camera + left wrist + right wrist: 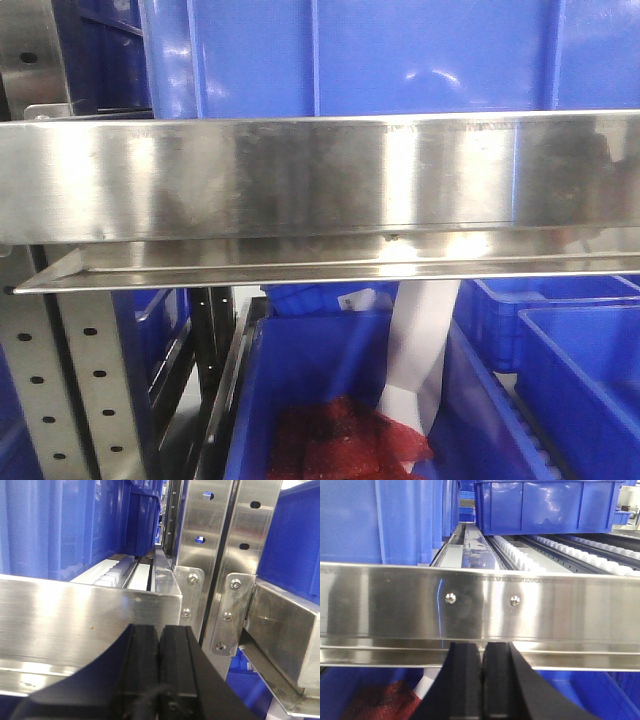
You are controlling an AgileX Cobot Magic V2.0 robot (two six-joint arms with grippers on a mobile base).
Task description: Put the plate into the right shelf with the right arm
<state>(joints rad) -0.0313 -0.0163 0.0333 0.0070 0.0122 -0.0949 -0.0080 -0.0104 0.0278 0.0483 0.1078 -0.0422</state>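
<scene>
The plate is out of view in every frame. The right shelf fills all views: a shiny steel beam (320,175) crosses the front view, and another beam (480,607) spans the right wrist view. My right gripper (483,647) is shut with nothing between its black fingers, just below and in front of that beam. My left gripper (159,630) is also shut and empty, close against a steel beam (85,615) beside perforated uprights (207,550).
Blue bins sit on the upper level (400,55) and below (330,390); the lower bin holds red mesh (340,440) and a white strip (415,360). White roller tracks (520,555) run back under a blue bin (545,505). A perforated upright (40,390) stands at left.
</scene>
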